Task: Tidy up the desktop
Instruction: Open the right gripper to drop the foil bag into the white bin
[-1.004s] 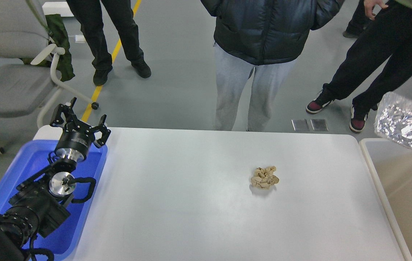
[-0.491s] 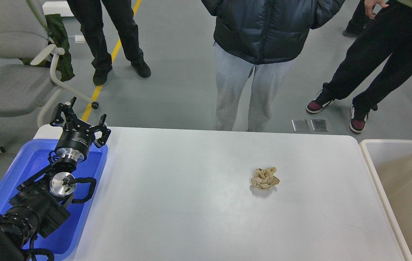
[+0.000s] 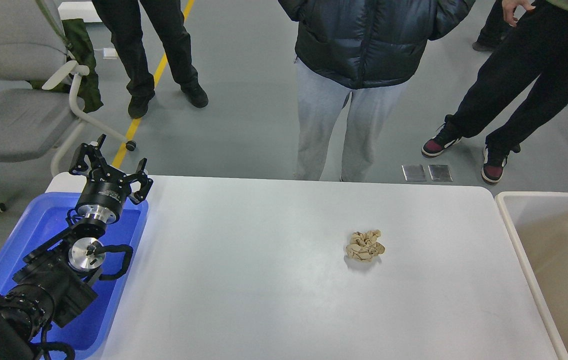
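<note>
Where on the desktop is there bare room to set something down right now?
Most of the desktop is bare: the wide stretch between the blue tray and the crumpled brown paper ball, and the strip from the ball to the off-white bin. The left edge is crowded: the left gripper hangs open over the tray.

One cam only: head view, high above the surface (image 3: 274, 300) near edge. Faces fwd and down, mid-range.

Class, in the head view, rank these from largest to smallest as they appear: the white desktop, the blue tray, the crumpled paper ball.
1. Desktop
2. Blue tray, partly hidden by the left arm
3. Paper ball
</note>
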### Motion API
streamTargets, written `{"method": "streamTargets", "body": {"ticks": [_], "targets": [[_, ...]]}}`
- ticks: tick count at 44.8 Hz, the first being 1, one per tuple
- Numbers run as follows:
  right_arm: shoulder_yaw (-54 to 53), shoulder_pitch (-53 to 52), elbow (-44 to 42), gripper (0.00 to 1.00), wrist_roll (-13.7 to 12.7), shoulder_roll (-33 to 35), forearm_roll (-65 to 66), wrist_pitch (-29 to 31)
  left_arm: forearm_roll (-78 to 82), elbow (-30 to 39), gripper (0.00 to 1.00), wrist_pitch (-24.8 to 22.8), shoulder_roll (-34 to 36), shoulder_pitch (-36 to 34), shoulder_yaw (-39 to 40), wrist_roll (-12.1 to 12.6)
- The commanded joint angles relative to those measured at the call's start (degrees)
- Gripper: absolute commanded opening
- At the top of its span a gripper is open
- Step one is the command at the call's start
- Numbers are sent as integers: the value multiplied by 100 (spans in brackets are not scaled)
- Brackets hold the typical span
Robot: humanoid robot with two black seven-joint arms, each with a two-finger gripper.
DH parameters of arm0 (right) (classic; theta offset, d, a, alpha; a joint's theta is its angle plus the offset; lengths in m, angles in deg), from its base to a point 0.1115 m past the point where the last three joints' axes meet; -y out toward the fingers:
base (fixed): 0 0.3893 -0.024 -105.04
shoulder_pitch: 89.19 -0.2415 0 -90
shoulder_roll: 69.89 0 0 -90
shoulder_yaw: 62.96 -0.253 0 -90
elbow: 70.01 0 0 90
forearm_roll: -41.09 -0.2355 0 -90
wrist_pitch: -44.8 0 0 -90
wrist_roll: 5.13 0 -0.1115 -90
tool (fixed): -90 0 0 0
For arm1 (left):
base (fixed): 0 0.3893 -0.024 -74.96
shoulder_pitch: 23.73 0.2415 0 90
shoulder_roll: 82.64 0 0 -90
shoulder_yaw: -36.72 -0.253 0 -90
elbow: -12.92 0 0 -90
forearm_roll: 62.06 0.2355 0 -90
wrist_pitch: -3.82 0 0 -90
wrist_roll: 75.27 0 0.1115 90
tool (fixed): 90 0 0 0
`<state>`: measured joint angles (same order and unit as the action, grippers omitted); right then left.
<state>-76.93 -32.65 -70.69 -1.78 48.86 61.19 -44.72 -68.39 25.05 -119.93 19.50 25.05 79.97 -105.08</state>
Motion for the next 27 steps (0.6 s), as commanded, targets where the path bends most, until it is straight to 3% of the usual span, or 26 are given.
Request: {"method": "streamTargets", "body": {"ticks": [1,17,18,20,22,23,27], "targets": [[-18,112,-45,0,-212,-204,-288,-215,0,0,100,1,0,0,0,1],[-80,252,-45,0,-256,-423,-551,-224,0,0,100,1,0,0,0,1],[-89,261,-45,9,-247,-423,-552,-224,0,0,100,1,0,0,0,1],[-89,270,-45,42,-247,-423,-569,-224,0,0,100,1,0,0,0,1],[-98,278,-45,94,-247,-423,-604,-224,0,0,100,1,0,0,0,1],[-98,270,-45,99,-247,-423,-639,-224,0,0,100,1,0,0,0,1],[-80,279,-45,100,-247,-414,-789,-198,0,0,100,18,0,0,0,1]]}}
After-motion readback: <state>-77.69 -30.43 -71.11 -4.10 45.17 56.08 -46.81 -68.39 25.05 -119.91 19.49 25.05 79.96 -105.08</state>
